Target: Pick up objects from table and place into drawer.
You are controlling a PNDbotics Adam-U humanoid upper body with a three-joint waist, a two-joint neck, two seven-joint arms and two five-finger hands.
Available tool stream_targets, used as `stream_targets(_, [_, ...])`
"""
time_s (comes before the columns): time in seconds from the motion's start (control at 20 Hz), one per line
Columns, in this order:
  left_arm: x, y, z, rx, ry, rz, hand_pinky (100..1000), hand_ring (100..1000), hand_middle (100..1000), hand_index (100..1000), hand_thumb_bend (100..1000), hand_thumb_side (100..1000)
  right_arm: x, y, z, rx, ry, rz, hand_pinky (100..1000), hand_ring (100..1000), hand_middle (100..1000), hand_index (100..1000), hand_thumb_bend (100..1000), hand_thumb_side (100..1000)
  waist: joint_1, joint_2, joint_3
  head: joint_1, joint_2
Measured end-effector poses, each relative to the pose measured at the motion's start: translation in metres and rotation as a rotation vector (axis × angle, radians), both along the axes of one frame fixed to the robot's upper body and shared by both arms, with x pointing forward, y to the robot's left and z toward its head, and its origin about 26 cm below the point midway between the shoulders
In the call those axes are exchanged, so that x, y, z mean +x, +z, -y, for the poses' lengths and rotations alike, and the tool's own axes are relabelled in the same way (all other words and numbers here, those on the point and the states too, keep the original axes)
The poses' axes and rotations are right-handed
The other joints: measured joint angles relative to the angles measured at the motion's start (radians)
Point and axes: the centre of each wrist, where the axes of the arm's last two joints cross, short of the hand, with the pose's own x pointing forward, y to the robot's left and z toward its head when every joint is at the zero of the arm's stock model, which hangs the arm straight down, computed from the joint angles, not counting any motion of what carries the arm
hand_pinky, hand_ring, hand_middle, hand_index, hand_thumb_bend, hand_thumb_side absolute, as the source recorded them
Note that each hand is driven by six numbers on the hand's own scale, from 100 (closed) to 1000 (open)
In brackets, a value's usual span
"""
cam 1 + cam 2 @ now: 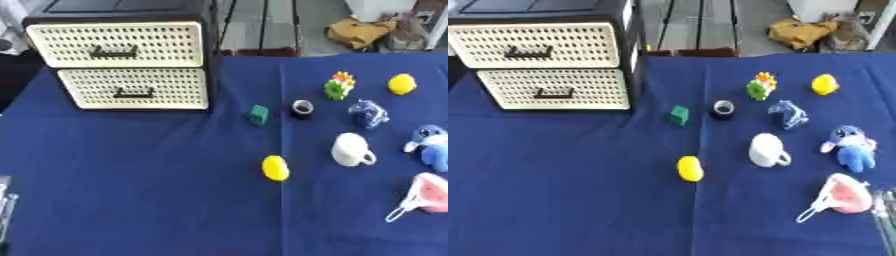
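A worktop [131,190] covered in dark blue cloth carried a two-drawer cabinet [122,55] at its far left corner. The upper drawer [114,44] and the lower drawer [136,88], both cream with perforated fronts and dark handles, were closed.

The loose items lay on the right half of the worktop, well apart from the cabinet. A small green block [258,114] sat nearest the cabinet, with a black ring-shaped object [302,108] just beside it. Toward the far edge stood a green toy with a colourful top [339,85] and a round yellow object [402,84]. A dark blue patterned object [368,114] lay between these and a white mug [352,150], which stood upright. An oblong yellow object [275,167] lay near the middle of the worktop. A blue plush toy [851,148] sat by the right edge, and a pink and white object with a white loop [839,197] lay nearer the front.

Pale, glassy slivers showed at the lower left corner [5,210] and the lower right corner [883,220]; it could not be told whether these were the hands or how their fingers stood.
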Motion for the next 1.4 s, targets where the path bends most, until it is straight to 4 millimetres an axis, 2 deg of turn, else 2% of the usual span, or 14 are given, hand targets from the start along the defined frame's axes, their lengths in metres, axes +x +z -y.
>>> stream_targets(0.15, [-0.003,0.013,-0.01,0.11,0.146,-0.03,340,546,628,987,100,817,0.0,-0.001,0.001,-0.001,-0.001,-0.004,524,576,683,778,100,982,0.003,-0.003,0.0,0.0,0.0])
stream_targets(0.2, [-0.005,0.017,-0.012,0.157,0.19,-0.049,275,496,587,995,100,799,0.0,-0.001,0.001,-0.002,-0.001,-0.004,524,576,683,778,100,982,0.004,-0.004,-0.001,0.001,0.0])
stream_targets(0.25, [-0.006,0.02,-0.014,0.204,0.229,-0.071,260,484,576,997,100,791,0.0,-0.001,0.001,-0.002,-0.001,-0.004,524,576,683,778,100,982,0.006,-0.005,-0.002,0.002,0.0])
stream_targets(0.4, [-0.008,0.027,-0.017,0.326,0.316,-0.144,109,359,481,974,100,740,0.0,-0.001,0.002,-0.009,-0.002,-0.003,524,575,683,778,100,982,0.008,-0.005,-0.007,0.005,0.0])
stream_targets(0.55, [-0.01,0.035,-0.019,0.424,0.379,-0.209,100,187,346,925,100,701,0.0,-0.001,0.001,-0.01,-0.001,-0.004,524,575,683,778,100,982,0.011,-0.005,-0.014,0.009,0.0])
stream_targets(0.65, [-0.011,0.038,-0.02,0.476,0.407,-0.257,100,101,253,897,100,642,0.0,-0.001,0.001,-0.012,0.003,-0.005,524,575,683,778,100,982,0.014,-0.005,-0.017,0.013,0.0])
stream_targets(0.85, [-0.013,0.042,-0.022,0.545,0.434,-0.365,100,100,151,863,100,499,-0.001,-0.002,0.0,-0.018,0.008,-0.008,525,575,683,778,100,982,0.018,-0.005,-0.023,0.02,0.0])
stream_targets(0.95, [-0.014,0.045,-0.021,0.57,0.442,-0.41,100,100,128,861,100,444,-0.001,-0.002,0.0,-0.022,0.011,-0.009,525,574,683,778,100,982,0.019,-0.005,-0.024,0.024,0.0])
stream_targets(1.15, [-0.014,0.05,-0.019,0.641,0.463,-0.502,100,100,122,917,100,397,-0.001,-0.003,-0.001,-0.029,0.016,-0.011,525,574,683,777,100,982,0.02,-0.005,-0.031,0.033,0.0])
stream_targets(1.25, [-0.015,0.053,-0.018,0.699,0.478,-0.55,100,100,119,917,100,359,-0.001,-0.003,-0.001,-0.032,0.021,-0.013,525,574,683,775,100,982,0.021,-0.005,-0.036,0.037,0.0])
stream_targets(1.4, [-0.015,0.058,-0.015,0.784,0.498,-0.618,100,100,119,928,100,393,-0.001,-0.003,-0.002,-0.037,0.025,-0.016,525,573,683,773,100,982,0.024,-0.006,-0.038,0.043,0.0])
